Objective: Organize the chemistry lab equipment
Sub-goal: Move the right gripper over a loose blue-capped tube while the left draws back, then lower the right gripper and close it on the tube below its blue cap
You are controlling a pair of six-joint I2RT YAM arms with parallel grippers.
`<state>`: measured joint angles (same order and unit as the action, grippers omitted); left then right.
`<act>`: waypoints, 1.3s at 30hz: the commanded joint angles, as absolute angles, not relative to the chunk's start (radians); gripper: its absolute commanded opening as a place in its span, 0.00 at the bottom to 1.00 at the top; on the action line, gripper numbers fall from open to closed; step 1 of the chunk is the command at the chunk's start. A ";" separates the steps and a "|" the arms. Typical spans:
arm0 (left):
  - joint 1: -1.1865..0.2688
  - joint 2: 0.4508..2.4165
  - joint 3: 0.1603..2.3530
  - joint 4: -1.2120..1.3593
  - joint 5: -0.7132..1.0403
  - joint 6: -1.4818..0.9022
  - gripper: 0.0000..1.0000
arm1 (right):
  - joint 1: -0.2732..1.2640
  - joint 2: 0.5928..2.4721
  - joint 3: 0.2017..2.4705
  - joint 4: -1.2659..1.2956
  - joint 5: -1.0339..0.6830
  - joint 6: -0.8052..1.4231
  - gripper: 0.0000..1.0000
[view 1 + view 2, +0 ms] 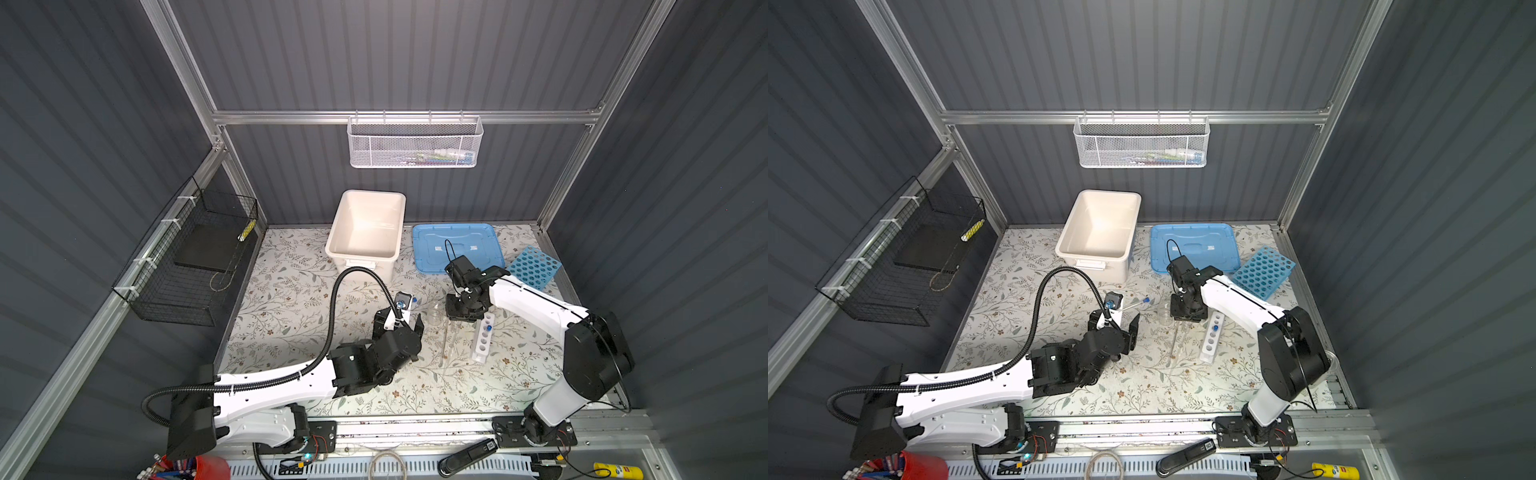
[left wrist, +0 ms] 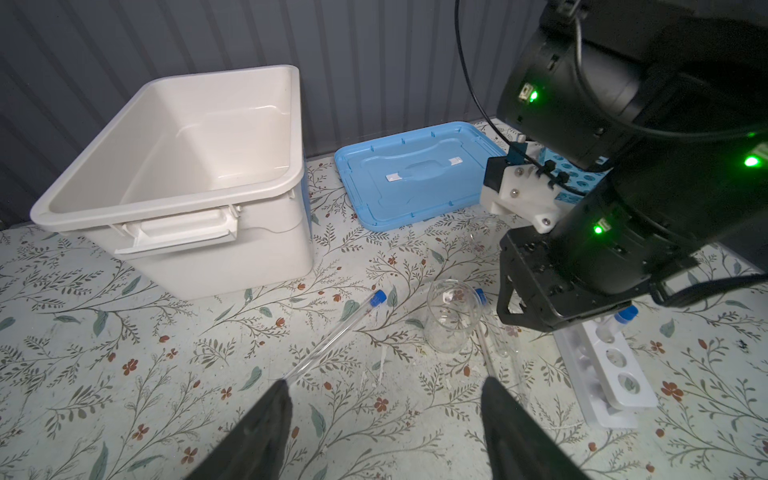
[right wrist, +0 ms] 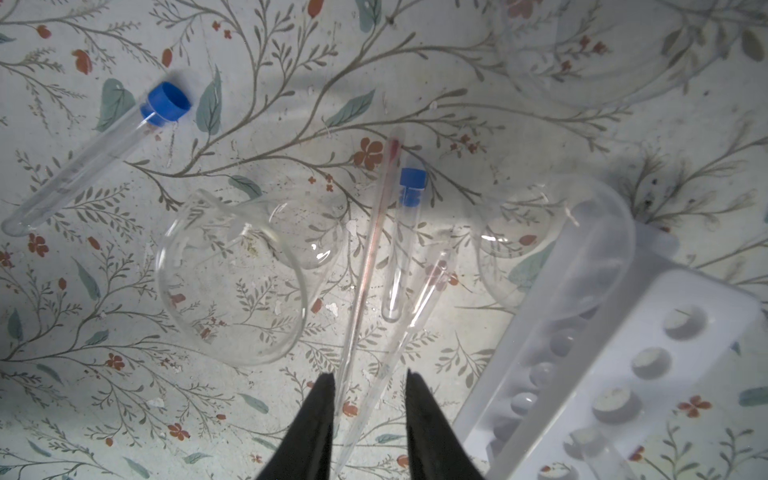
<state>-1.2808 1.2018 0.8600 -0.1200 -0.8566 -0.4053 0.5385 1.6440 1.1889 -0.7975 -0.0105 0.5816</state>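
My right gripper (image 3: 370,374) points straight down at the table and is open. A thin glass rod (image 3: 370,257) with a red tip and a clear pipette (image 3: 415,307) lie between its fingers, with a gap on each side. A short blue-capped test tube (image 3: 405,241) lies beside them. A small clear beaker (image 3: 232,282) and a small white tube rack (image 3: 665,332) flank them. My left gripper (image 2: 386,382) is wide open and empty above the table. One finger is over the closed end of a long blue-capped test tube (image 2: 336,336). The sky-blue rack (image 1: 534,266) leans at the back right.
A large white tub (image 1: 332,245) and its blue lid (image 1: 457,245) sit at the back of the table. A black wire basket (image 1: 195,257) hangs on the left wall. A white mesh basket (image 1: 415,143) hangs on the back rail. A red cup (image 1: 208,467) stands at the front.
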 commanded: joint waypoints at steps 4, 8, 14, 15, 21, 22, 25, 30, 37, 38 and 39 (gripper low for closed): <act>-1.272 1.198 0.850 -0.147 -0.861 -0.438 0.72 | 0.544 1.698 1.184 -0.775 0.015 0.588 0.30; -1.273 1.197 0.849 -0.149 -0.862 -0.441 0.72 | 0.538 1.736 1.196 -0.769 0.017 0.581 0.30; -1.273 1.193 0.847 -0.152 -0.863 -0.446 0.72 | 0.522 1.772 1.204 -0.761 0.027 0.572 0.28; -1.272 1.192 0.848 -0.153 -0.864 -0.447 0.72 | 0.519 1.775 1.203 -0.758 0.026 0.569 0.28; -1.273 1.193 0.847 -0.153 -0.865 -0.447 0.72 | 0.498 1.799 1.219 -0.754 0.036 0.554 0.26; -1.273 1.193 0.849 -0.153 -0.864 -0.448 0.72 | 0.494 1.803 1.223 -0.751 0.035 0.551 0.26; -1.273 1.194 0.849 -0.150 -0.864 -0.446 0.72 | 0.487 1.822 1.243 -0.756 0.040 0.540 0.26; -1.272 1.193 0.851 -0.151 -0.867 -0.444 0.72 | 0.477 1.837 1.253 -0.741 0.035 0.533 0.25; -1.273 1.190 0.854 -0.150 -0.868 -0.442 0.72 | 0.471 1.861 1.262 -0.740 0.046 0.530 0.24; -1.273 1.190 0.856 -0.150 -0.868 -0.442 0.72 | 0.470 1.863 1.264 -0.741 0.048 0.529 0.24; -1.273 1.190 0.856 -0.150 -0.867 -0.442 0.72 | 0.469 1.865 1.265 -0.738 0.045 0.528 0.24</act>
